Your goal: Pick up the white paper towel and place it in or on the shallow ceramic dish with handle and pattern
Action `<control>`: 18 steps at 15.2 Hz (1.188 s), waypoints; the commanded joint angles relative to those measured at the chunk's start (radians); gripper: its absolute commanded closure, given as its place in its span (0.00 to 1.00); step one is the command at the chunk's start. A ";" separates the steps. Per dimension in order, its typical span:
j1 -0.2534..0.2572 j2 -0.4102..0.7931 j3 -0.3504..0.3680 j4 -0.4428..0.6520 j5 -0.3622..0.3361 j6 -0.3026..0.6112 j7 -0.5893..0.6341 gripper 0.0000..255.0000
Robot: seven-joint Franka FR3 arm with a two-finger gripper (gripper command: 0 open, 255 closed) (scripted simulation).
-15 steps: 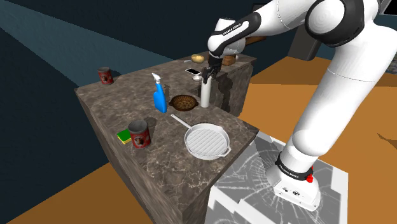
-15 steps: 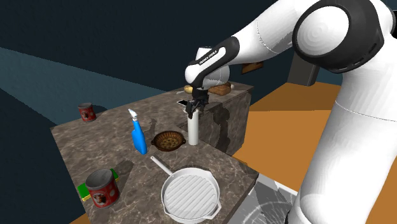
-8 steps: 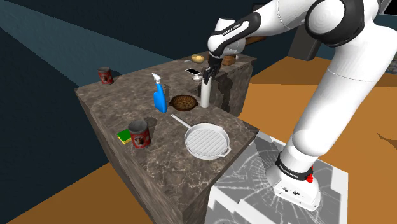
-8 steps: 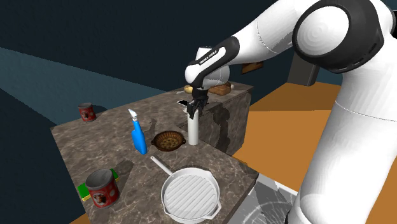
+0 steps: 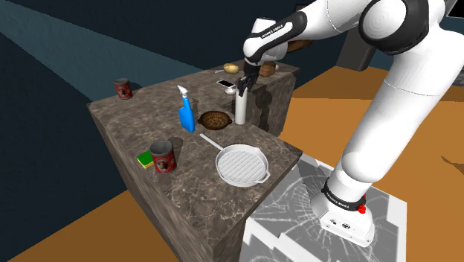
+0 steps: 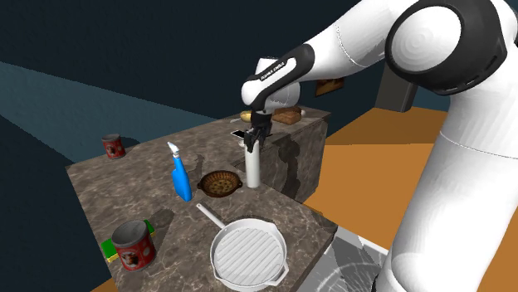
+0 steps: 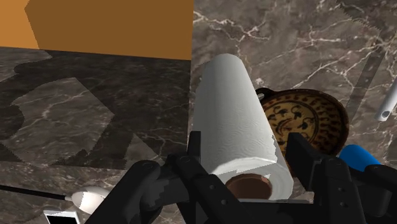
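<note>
A white paper towel roll point(image 5: 240, 109) point(image 6: 252, 168) point(image 7: 232, 108) stands upright near the right edge of the dark marble counter point(image 5: 149, 123). My black gripper point(image 5: 244, 85) point(image 6: 254, 137) point(image 7: 248, 153) comes down from above and is shut on the roll's top end, one finger on each side. The shallow brown patterned dish point(image 5: 215, 119) point(image 6: 219, 183) point(image 7: 305, 118) lies on the counter right beside the roll, between it and the blue spray bottle point(image 5: 186, 112).
A white ridged pan point(image 5: 242, 164) point(image 6: 247, 253) with a long handle lies near the counter's front. A red can point(image 5: 162, 156) and a green sponge point(image 5: 144, 158) sit at the shoulder view's left, another red can point(image 5: 123, 88) far back. A phone point(image 5: 224, 82) lies behind the roll.
The fingers closed on the roll's top about a second ago. Since then the hand has risen slightly, with the roll still clasped.
</note>
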 commanded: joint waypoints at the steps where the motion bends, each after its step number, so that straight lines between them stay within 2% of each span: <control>1: 0.000 -0.010 0.000 0.015 -0.005 -0.024 0.004 1.00; 18: 0.000 -0.071 0.003 0.178 -0.032 -0.246 0.032 1.00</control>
